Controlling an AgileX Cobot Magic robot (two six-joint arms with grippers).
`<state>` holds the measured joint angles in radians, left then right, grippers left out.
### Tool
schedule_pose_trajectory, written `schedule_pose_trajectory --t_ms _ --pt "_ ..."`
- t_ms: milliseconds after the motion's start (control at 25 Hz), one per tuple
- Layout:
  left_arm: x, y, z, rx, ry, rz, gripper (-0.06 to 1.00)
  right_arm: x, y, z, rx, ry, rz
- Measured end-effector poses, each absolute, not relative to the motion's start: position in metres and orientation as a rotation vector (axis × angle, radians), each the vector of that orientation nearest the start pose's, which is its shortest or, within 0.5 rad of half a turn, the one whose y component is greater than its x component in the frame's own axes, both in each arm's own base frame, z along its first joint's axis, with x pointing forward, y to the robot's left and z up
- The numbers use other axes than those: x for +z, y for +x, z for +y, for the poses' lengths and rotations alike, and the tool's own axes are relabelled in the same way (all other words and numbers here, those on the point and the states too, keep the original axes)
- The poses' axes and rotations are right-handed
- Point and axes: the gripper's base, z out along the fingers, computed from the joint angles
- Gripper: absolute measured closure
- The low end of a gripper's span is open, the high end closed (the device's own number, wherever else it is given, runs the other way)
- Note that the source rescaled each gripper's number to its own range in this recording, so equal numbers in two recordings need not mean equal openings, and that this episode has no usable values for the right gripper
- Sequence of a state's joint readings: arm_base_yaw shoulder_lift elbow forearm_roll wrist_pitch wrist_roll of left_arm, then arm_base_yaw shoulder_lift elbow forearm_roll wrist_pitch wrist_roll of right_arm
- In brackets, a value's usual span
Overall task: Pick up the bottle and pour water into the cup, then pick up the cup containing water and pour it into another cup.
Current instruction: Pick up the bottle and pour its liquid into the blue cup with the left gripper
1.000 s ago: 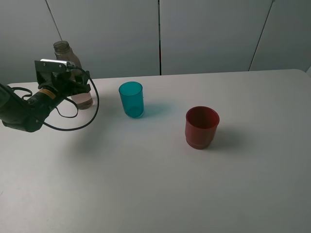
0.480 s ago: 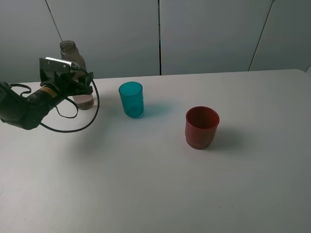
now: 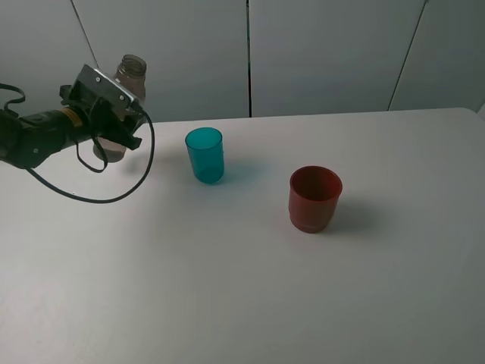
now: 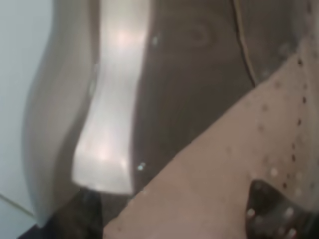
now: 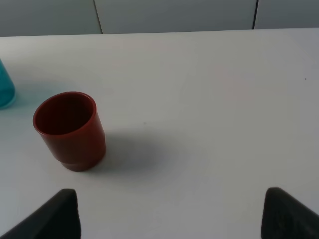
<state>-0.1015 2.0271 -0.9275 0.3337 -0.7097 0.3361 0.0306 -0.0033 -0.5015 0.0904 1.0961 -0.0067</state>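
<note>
The bottle (image 3: 130,70), clear and grey-brown with no cap, is held by my left gripper (image 3: 114,125) at the table's far left, tilted with its neck leaning right. Its wall fills the left wrist view (image 4: 199,124), with some water inside. The teal cup (image 3: 204,155) stands upright to the right of the bottle, apart from it; its edge also shows in the right wrist view (image 5: 4,89). The red cup (image 3: 314,199) stands upright further right and also shows in the right wrist view (image 5: 70,129). My right gripper (image 5: 172,216) is open and empty, and out of the exterior high view.
The white table (image 3: 227,288) ends at a grey panelled wall (image 3: 326,53) behind. A black cable (image 3: 121,193) loops from the left arm down over the table, left of the teal cup.
My left gripper has risen with the bottle and tipped it; the neck moved up and to the right. Both cups have stayed put.
</note>
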Motion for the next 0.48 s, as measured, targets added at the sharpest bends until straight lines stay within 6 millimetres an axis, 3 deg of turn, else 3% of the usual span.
schedule_pose_trajectory --t_ms 240,480 --pt "0.125 0.381 -0.091 0.205 1.06 1.685 0.88 0.275 -0.007 0.007 0.123 -0.045 2.073" --pt "0.117 0.373 -0.11 0.265 1.274 1.665 0.88 0.275 -0.007 0.007 0.123 -0.045 2.073"
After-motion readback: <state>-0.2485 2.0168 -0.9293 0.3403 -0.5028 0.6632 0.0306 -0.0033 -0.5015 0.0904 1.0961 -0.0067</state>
